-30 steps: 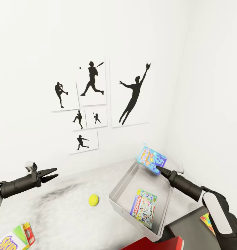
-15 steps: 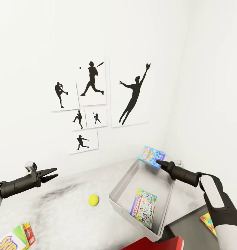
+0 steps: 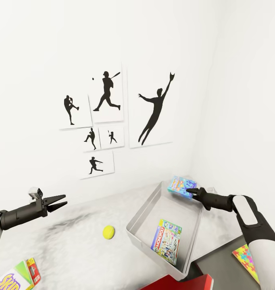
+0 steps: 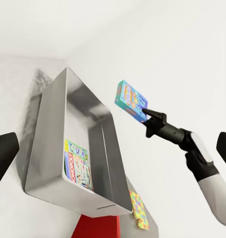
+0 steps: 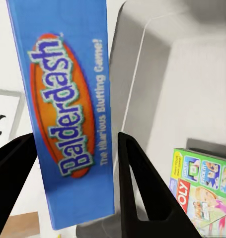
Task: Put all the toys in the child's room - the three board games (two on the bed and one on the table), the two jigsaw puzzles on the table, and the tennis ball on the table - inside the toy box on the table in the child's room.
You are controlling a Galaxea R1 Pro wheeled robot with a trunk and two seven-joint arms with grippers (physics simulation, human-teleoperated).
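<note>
Head view overlooks the toy box; both wrist views share it.

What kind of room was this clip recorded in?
Probably a child's bedroom or playroom: black baseball-player silhouette prints hang on the white wall, and a grey toy box holding a Monopoly game sits on the table beside a tennis ball.

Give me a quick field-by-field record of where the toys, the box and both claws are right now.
right claw: shut on blue game, held over the far corner of the toy box
left claw: open, holding nothing, above the table
Monopoly game: inside the toy box
tennis ball: on the table, beside the toy box
Skip-Bo game: on the table's near left
jigsaw puzzle: on the dark wing
</note>
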